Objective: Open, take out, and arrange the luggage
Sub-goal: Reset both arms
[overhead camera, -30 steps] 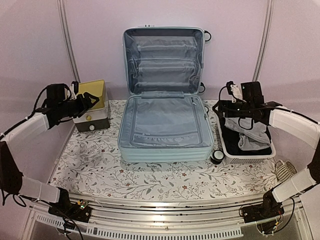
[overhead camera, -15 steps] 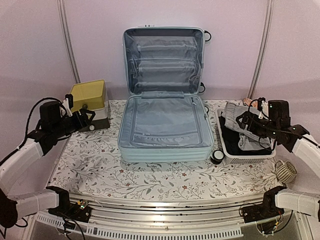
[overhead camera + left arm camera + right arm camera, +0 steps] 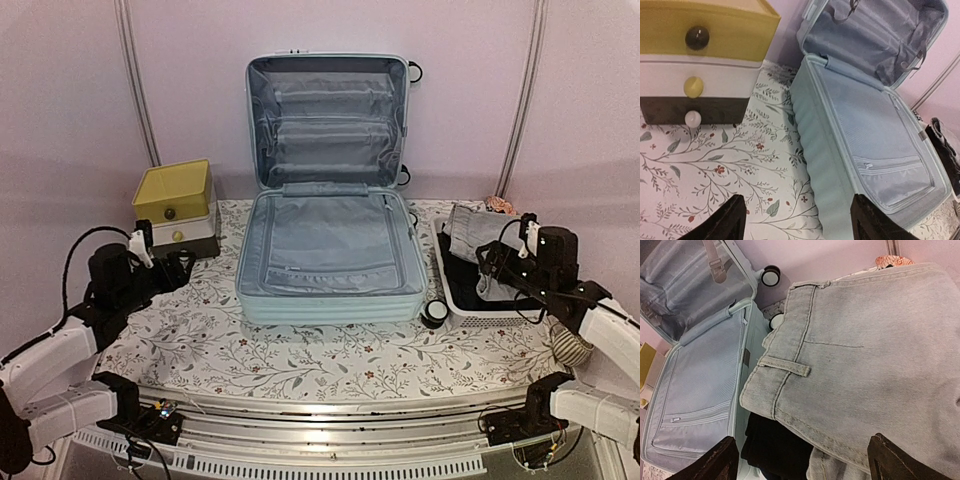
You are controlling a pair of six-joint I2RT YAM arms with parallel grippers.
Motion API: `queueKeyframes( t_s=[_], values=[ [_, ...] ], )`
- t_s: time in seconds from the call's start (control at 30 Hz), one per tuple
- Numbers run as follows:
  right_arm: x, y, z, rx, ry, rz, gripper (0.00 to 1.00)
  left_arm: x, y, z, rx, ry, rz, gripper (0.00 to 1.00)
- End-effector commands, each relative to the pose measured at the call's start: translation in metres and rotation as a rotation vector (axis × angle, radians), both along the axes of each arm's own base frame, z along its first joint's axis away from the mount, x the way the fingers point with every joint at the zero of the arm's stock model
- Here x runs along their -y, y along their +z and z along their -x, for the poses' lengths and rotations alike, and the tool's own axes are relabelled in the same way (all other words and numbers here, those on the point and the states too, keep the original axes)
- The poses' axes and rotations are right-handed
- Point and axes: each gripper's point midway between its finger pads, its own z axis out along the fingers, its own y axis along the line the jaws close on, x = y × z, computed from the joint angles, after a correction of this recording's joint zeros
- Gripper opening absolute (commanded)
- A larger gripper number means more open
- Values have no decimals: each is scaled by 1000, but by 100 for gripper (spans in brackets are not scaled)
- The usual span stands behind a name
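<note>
Both arms have pulled back toward me since a moment ago. My left gripper (image 3: 172, 268) has come away from the drawer box (image 3: 177, 205). It now hangs low over the table (image 3: 300, 355), left of the luggage (image 3: 330, 250). My right gripper (image 3: 492, 258) has slid nearer too and hangs over the white basket (image 3: 500, 313) on the right.

In the left wrist view the fingers (image 3: 725, 222) are spread wide with nothing between them. The right fingers (image 3: 715, 462) are spread wide too and hold nothing.

The luggage lies open in the middle of the table. Its lid stands up against the far wall and its bottom half lies flat. I can see only grey lining inside. One wheel (image 3: 435, 313) sits at its near right corner, just beside the basket.

Pale jeans (image 3: 865, 355) lie in the basket on top of a black cloth (image 3: 775, 445).
</note>
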Motion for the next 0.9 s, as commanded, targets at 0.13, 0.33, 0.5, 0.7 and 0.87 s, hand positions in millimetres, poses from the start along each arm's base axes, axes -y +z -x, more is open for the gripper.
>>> queueKeyframes(
  t_s=[0.13, 0.33, 0.5, 0.7, 0.87],
  values=[
    [1, 31, 35, 206, 10, -139, 94, 2, 71, 10, 302, -7, 99, 74],
    [-36, -12, 29, 236, 245, -155, 94, 2, 71, 20, 287, -16, 125, 74],
    [-17, -43, 28, 305, 182, -320, 83, -8, 60, 29, 294, 22, 87, 74],
    [-18, -58, -12, 250, 263, -425, 80, -19, 49, 27, 289, 82, 63, 77],
    [-14, -67, -49, 256, 284, -519, 73, -21, 41, 21, 261, 96, 33, 78]
  ],
)
